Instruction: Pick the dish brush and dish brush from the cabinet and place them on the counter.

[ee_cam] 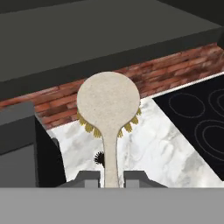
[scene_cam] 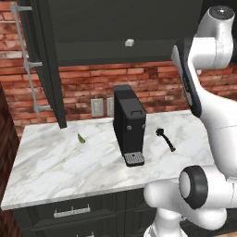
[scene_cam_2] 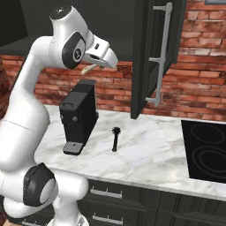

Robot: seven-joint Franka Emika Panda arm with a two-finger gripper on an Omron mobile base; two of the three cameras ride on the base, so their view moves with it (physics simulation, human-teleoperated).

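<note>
**Cream brush in the fingers, counter straight below**

We are gripping the cream brush (ee_cam: 109, 113) by its handle, our fingers (ee_cam: 87, 178) closed tight on it at the gripper (ee_cam: 110, 179). The handle is running straight out from the fingers, round head farthest away, bristles facing down. We are holding it just under the cabinet (ee_cam: 100, 39), high above the counter (scene_cam_2: 150, 150). The black brush (scene_cam_2: 115, 138) is already lying on the marble beside the coffee machine (scene_cam_2: 79, 115). We judge that setting it down means lowering toward that open marble.
</note>
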